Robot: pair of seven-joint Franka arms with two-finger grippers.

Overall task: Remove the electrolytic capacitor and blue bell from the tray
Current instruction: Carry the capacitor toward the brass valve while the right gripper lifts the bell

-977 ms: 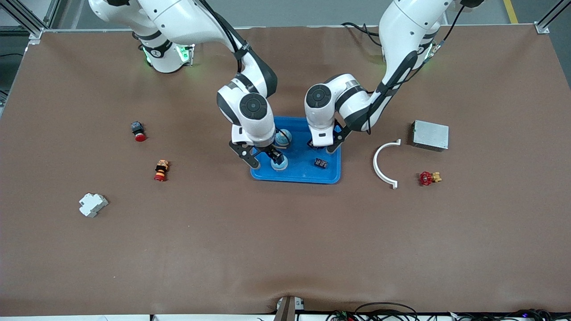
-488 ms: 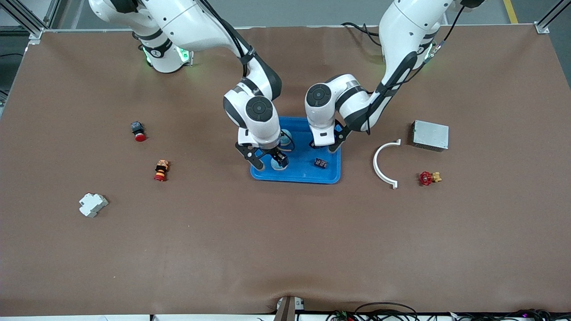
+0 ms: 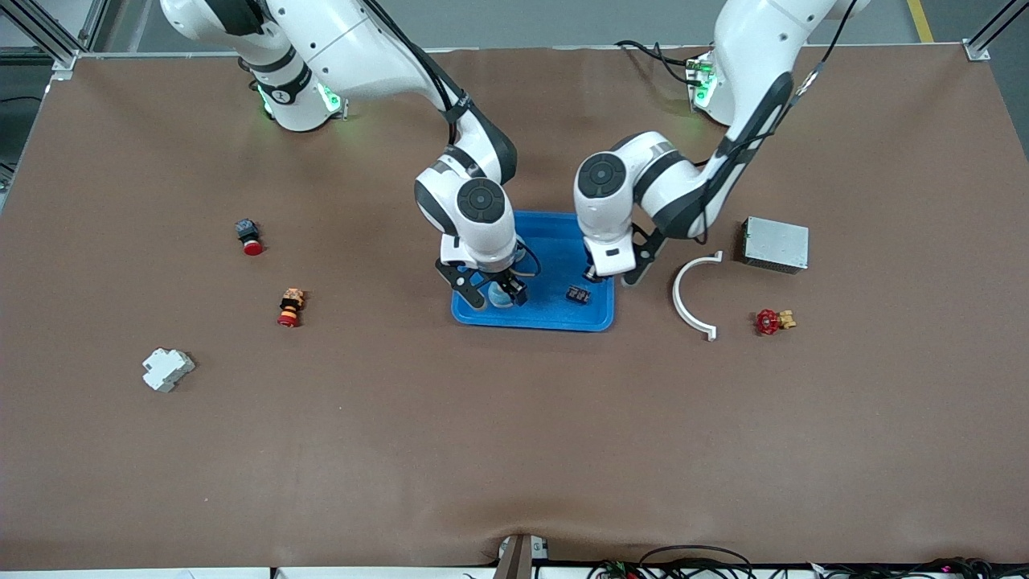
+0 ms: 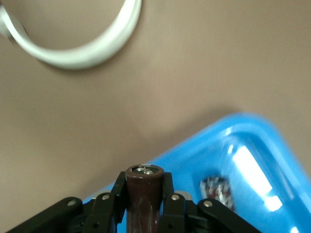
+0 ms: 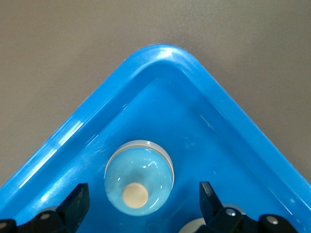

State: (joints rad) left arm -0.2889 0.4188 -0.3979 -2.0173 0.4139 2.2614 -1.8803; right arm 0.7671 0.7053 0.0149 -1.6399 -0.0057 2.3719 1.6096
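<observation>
A blue tray [image 3: 555,318] lies mid-table. My right gripper [image 3: 497,294] is down in its corner toward the right arm's end, open, with its fingers on either side of a light blue dome bell [image 3: 500,299]. In the right wrist view the bell [image 5: 139,177] shows a beige button and sits between the open fingertips [image 5: 78,196] of that gripper [image 5: 143,193]. My left gripper [image 3: 608,275] hangs over the tray's edge toward the left arm's end, shut on a brown cylindrical capacitor [image 4: 144,194].
A small dark component [image 3: 577,294] lies in the tray, and a second bell [image 5: 193,226] shows partly. A white curved piece [image 3: 698,325], grey metal box [image 3: 775,244] and red valve [image 3: 772,322] lie toward the left arm's end. Two red push buttons [image 3: 249,237] [image 3: 289,308] and a white breaker [image 3: 167,369] lie toward the right arm's end.
My left gripper has moved with the capacitor from over the tray toward its edge at the left arm's end. My right gripper has shifted over the bell, which now sits between its fingers.
</observation>
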